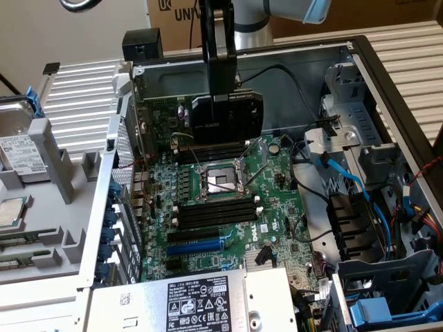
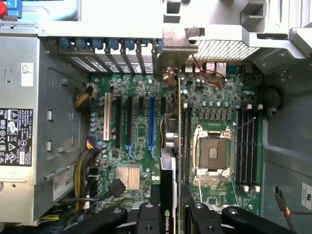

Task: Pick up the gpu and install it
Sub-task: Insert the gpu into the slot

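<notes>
Exterior view | gpu (image 1: 227, 119): 1, clamped in jaws | motherboard (image 1: 278, 205): 1, below

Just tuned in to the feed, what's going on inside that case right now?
The arm's gripper is clamped on the gpu, gripping its black shroud from above. The card hangs over the motherboard inside the open computer case, near the CPU socket. It looks lifted clear of the board and not seated in any slot. The blue expansion slot has nothing in it.
</notes>
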`<action>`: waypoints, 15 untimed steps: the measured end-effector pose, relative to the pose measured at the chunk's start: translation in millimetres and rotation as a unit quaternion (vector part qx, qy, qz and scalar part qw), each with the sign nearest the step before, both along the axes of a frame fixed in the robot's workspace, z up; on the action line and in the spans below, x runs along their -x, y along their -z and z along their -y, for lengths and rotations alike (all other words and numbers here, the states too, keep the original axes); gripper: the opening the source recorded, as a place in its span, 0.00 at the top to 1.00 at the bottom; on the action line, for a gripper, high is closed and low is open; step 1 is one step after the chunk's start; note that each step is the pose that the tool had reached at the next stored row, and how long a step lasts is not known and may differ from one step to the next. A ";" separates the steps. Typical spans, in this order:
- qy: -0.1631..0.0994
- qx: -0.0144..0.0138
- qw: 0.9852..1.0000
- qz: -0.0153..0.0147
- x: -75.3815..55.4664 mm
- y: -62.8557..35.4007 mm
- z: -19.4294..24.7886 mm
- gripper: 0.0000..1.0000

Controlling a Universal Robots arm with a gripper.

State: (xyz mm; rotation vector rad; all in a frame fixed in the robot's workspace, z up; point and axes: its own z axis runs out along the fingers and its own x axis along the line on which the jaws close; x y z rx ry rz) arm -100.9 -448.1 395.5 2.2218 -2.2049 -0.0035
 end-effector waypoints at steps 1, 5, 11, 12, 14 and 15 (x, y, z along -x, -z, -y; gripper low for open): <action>0.000 0.000 1.000 0.001 0.0 0.2 0.0 0.74; 0.000 0.000 1.000 0.018 0.2 1.1 -0.4 0.74; 0.003 -0.002 1.000 0.026 2.7 3.6 -0.3 0.74; 0.007 -0.003 1.000 0.026 2.8 4.2 -0.4 0.74; 0.015 -0.007 1.000 0.026 2.9 5.7 -0.4 0.74; 0.020 -0.009 0.999 0.026 3.0 6.5 -0.4 0.74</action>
